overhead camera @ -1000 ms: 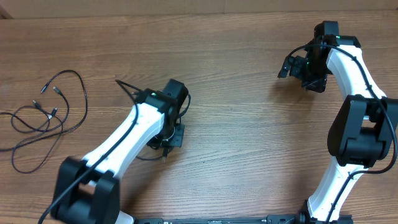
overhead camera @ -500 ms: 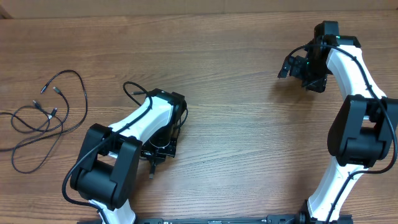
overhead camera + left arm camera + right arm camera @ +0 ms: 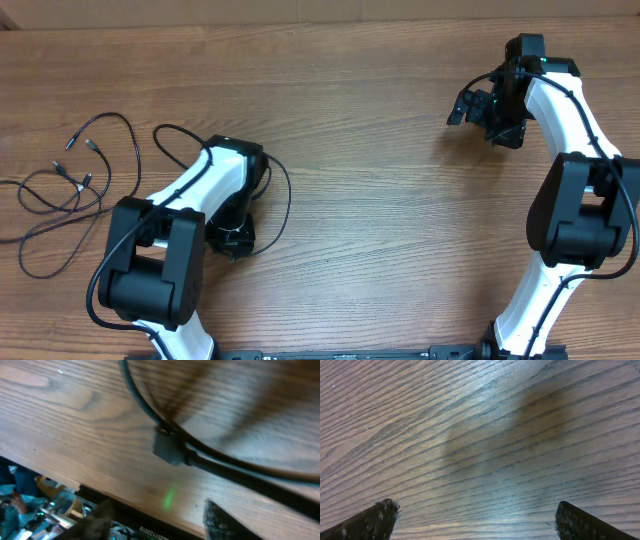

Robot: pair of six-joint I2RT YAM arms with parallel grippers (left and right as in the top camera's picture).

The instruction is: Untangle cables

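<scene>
- The thin black cables with small silver tips (image 3: 78,185) lie in a loose heap by the left edge of the brown wooden table (image 3: 380,200). They loop and cross over each other, so I think the untangling is not done yet.
- Nothing touches that heap. Only the right arm is well apart from it.
- The left claw (image 3: 160,520) hangs low over the wood, to the right of the heap and nearer the front edge. Its fingers are spread with nothing between them, so it has let go and is free to pick up a cable.
- Just ahead of it runs a thicker black cord with a dark blocky lump (image 3: 170,450). I cannot tell if it is a loose cable or the arm's own wire.
- The right claw (image 3: 477,522) is near the far right corner, spread wide over bare wood and holding nothing. I think it is parked there to keep out of the way.
</scene>
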